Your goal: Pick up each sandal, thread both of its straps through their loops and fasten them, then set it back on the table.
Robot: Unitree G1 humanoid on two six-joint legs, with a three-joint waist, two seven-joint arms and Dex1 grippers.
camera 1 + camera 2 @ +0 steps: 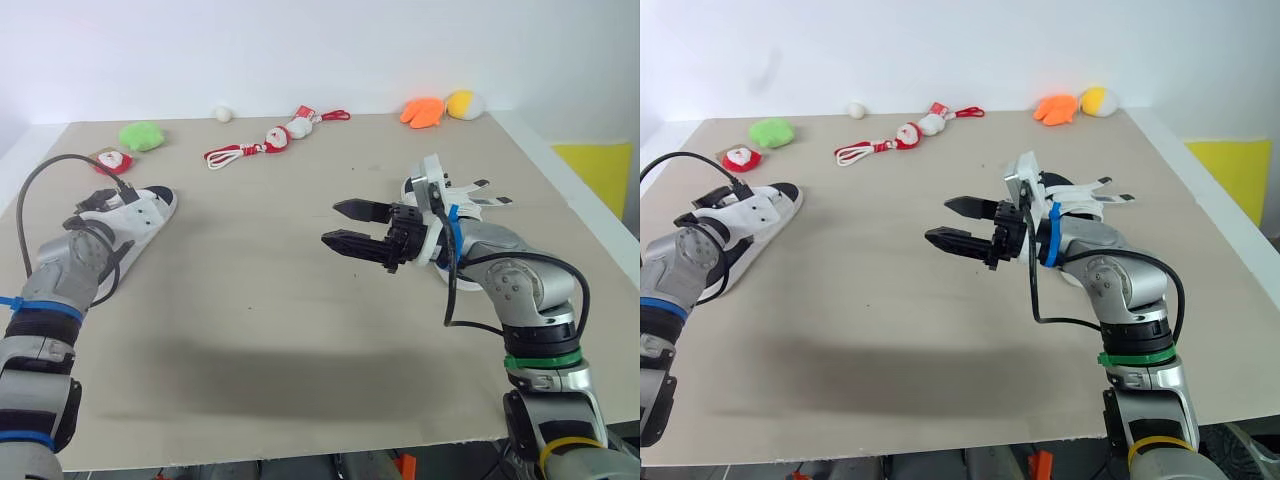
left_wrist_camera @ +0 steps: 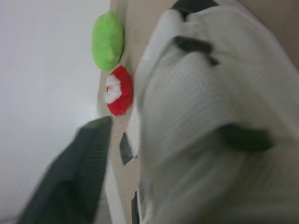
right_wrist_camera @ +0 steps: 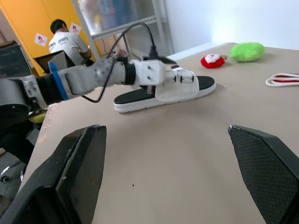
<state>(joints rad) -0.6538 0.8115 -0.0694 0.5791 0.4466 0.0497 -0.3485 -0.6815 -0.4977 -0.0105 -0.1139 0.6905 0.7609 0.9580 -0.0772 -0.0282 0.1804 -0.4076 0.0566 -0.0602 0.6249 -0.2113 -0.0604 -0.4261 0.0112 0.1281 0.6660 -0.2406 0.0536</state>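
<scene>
Sandals lie at opposite sides of the table (image 1: 300, 330): the left sandal (image 1: 140, 215) at 10 o'clock under the left pincer (image 1: 98, 203), open, how far or whether still moving I cannot tell, and the right sandal (image 1: 478, 197) at 2 o'clock, largely hidden behind the right wrist (image 1: 470, 240). Near the centre the right pincer (image 1: 335, 224) hovers empty, jaws spread wide. Along the far edge, 11 to 1 o'clock, sit a green plush (image 1: 142, 135), red Santa toy (image 1: 113, 160), white ball (image 1: 223, 113), corded Santa figures (image 1: 272, 138), orange plush (image 1: 422, 111) and yellow plush (image 1: 461, 103).
</scene>
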